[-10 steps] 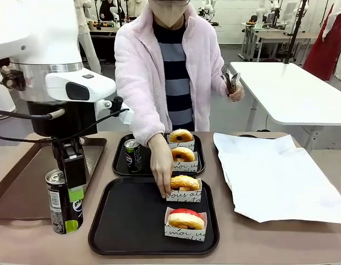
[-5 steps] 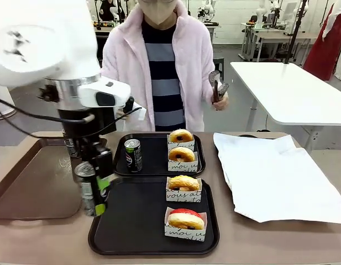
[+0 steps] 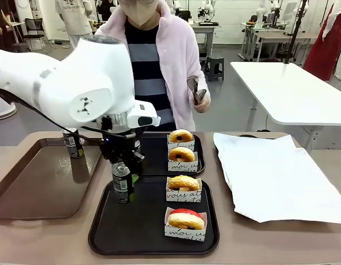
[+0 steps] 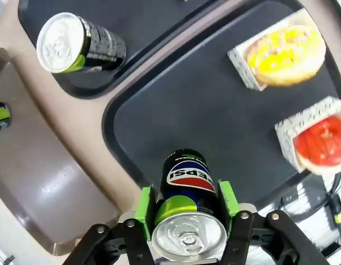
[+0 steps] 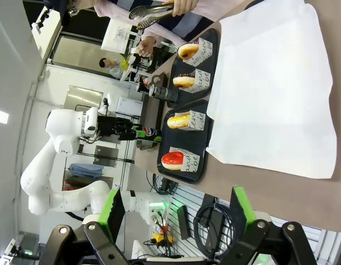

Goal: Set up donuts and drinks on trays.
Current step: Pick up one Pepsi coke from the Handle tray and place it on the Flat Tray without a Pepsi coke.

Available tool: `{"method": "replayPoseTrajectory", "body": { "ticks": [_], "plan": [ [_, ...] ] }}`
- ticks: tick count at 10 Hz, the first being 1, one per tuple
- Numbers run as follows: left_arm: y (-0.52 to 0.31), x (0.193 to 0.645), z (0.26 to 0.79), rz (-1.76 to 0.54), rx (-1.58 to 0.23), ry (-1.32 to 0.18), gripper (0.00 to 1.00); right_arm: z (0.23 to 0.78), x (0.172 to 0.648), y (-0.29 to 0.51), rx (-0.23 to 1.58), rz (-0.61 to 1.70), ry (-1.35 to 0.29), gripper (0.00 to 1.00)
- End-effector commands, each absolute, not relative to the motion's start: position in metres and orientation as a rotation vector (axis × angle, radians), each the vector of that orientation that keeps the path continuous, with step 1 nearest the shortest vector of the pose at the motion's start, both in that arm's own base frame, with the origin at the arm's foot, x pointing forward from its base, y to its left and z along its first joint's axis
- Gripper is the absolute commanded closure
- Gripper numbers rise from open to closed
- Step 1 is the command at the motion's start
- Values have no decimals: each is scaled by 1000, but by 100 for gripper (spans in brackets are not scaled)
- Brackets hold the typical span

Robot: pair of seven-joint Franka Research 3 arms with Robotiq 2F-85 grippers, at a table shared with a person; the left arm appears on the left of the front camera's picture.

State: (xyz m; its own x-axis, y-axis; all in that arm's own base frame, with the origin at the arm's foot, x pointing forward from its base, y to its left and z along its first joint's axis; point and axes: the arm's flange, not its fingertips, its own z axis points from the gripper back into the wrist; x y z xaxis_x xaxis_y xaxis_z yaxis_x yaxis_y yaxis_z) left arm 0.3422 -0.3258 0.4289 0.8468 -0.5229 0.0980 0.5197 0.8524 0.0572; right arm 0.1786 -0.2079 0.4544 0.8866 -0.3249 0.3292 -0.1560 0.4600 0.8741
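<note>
We see the brown tray (image 3: pixel 43 187) at the table's left, with one dark can (image 3: pixel 73 144) standing at its far edge. White paper (image 3: pixel 275 176) covers the table's right side. Two black trays sit in the middle: the near tray (image 3: pixel 137 232) carries a yellow-topped donut (image 3: pixel 184 183) and a red-glazed donut (image 3: pixel 185 218), each in a white paper holder; the far tray (image 3: pixel 159 165) carries two more donuts (image 3: pixel 181 144) in holders and, in the left wrist view, a second can (image 4: pixel 76 41) standing upright.

Our left gripper (image 3: pixel 125 179) holds a Pepsi can (image 4: pixel 187 182) upright, green pads pressed to both sides, above the near tray's left part; we cannot tell whether the can touches the tray floor.

Our right gripper (image 5: pixel 176 221) hangs off the table's right end with its jaws spread wide and nothing between them.

Across the table, the person's hand (image 3: pixel 202 102) holds metal tongs (image 3: pixel 193 87) raised near the chest.
</note>
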Motion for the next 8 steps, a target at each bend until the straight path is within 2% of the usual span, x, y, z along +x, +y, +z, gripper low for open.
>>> {"method": "replayPoseTrajectory", "body": {
  "ticks": [1, 6, 7, 8],
  "plan": [
    [-337, 336, 414, -491, 38, -168, 43, 457, 181, -208, 1122, -99, -522, 0],
    [-343, 333, 387, -484, 2, -183, 41, 457, 181, -208, 1122, -99, -522, 0],
    [-343, 333, 388, -479, -5, -187, 0, 457, 181, -208, 1122, -99, -522, 0],
    [-342, 334, 390, -478, -14, -188, 0, 457, 181, -208, 1122, -99, -522, 0]
  ]
}}
